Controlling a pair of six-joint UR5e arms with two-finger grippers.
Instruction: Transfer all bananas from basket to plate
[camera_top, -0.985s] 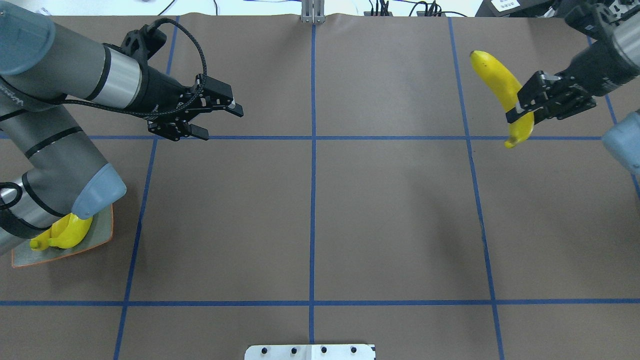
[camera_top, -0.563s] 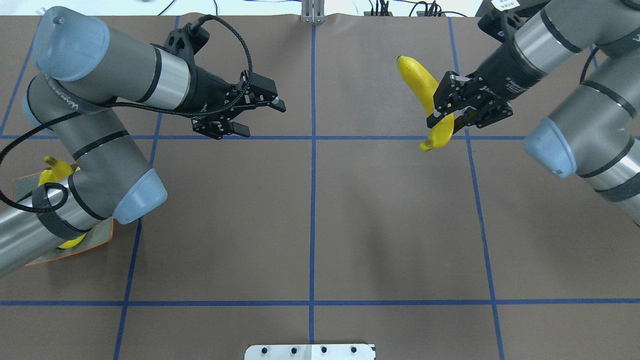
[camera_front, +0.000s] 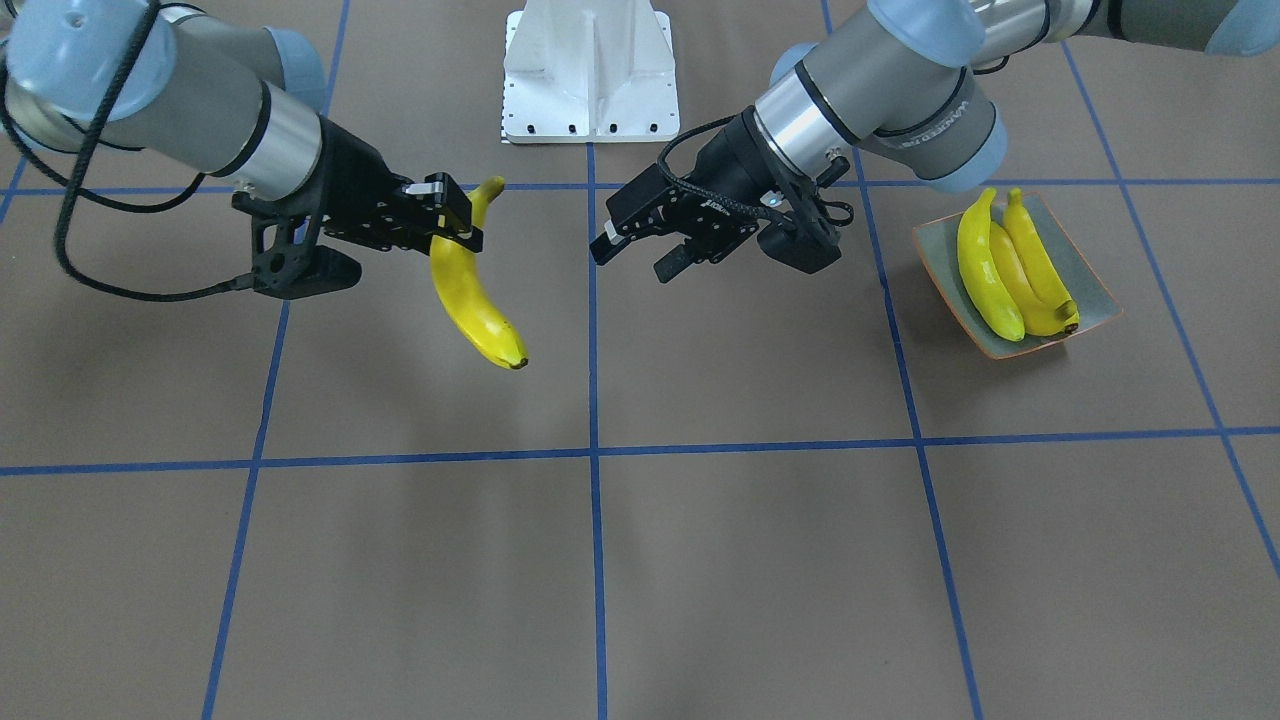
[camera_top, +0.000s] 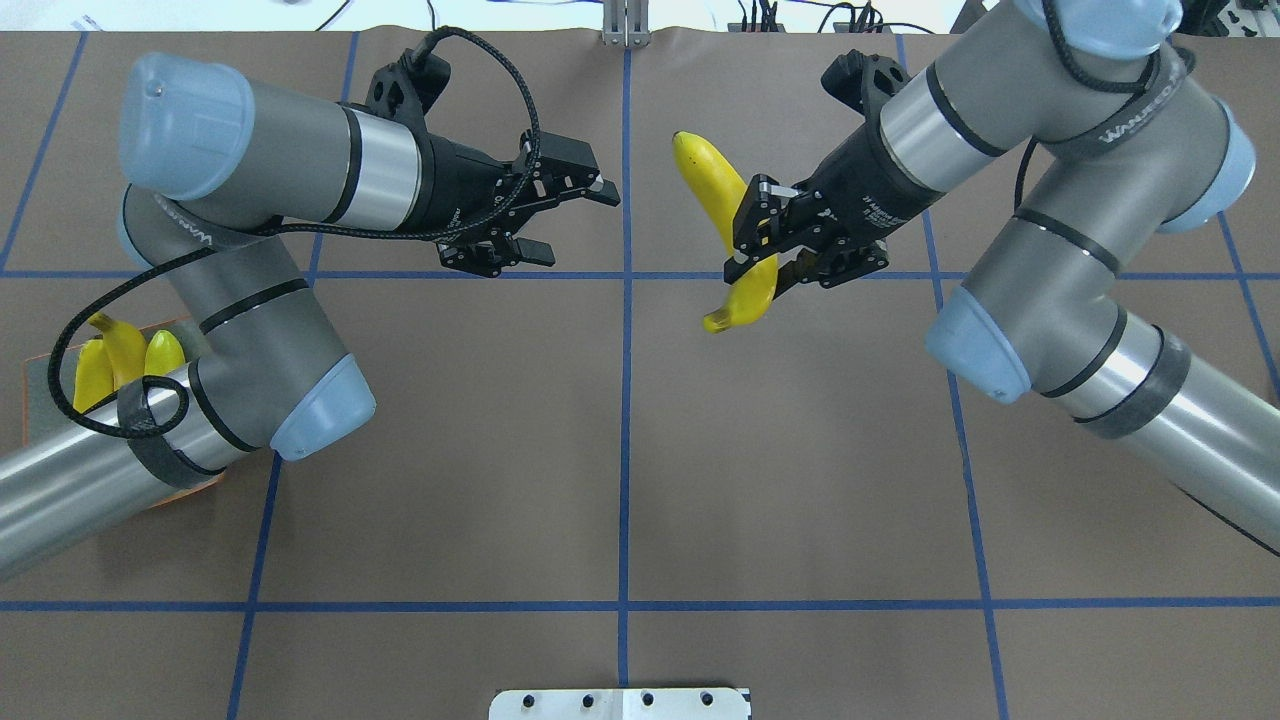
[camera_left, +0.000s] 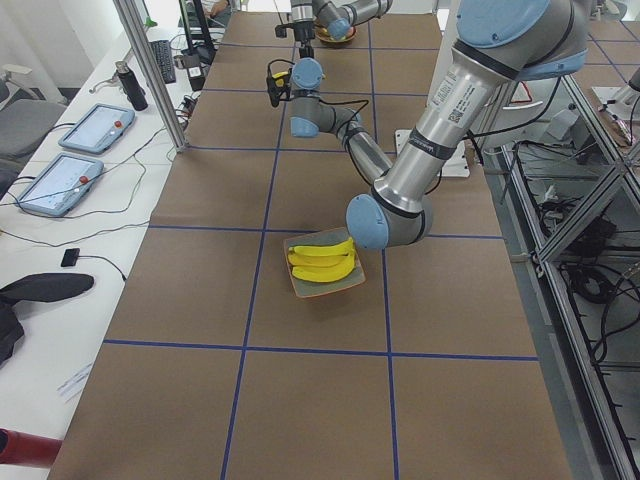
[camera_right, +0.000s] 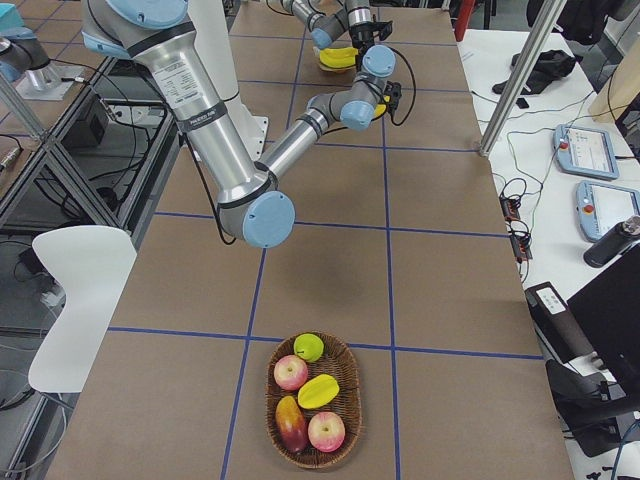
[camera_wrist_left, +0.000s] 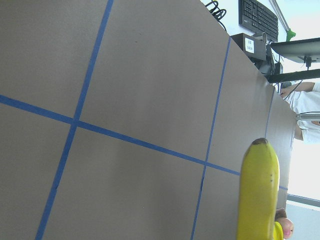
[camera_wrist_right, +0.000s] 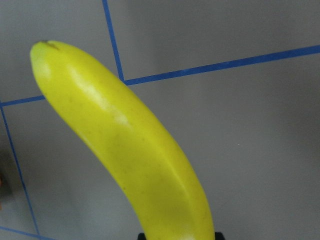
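My right gripper (camera_top: 757, 236) is shut on a yellow banana (camera_top: 712, 180) and holds it above the table just right of the centre line; it also shows in the front view (camera_front: 470, 300) and fills the right wrist view (camera_wrist_right: 135, 150). My left gripper (camera_top: 575, 225) is open and empty, facing the banana from a short way left of the centre line. The banana's tip shows in the left wrist view (camera_wrist_left: 257, 195). Three bananas (camera_front: 1010, 265) lie side by side on the grey-green plate (camera_front: 1092, 275), which my left arm mostly hides in the overhead view.
A wicker basket (camera_right: 356, 400) with apples and other fruit stands at the table's end on my right; I see no banana in it. The white robot base (camera_front: 590, 75) is at the table's near edge. Blue tape lines grid the brown table.
Both arms have swung in toward the table's centre line. The right gripper has carried the banana leftward in the overhead view; the open left gripper has moved right, toward it.
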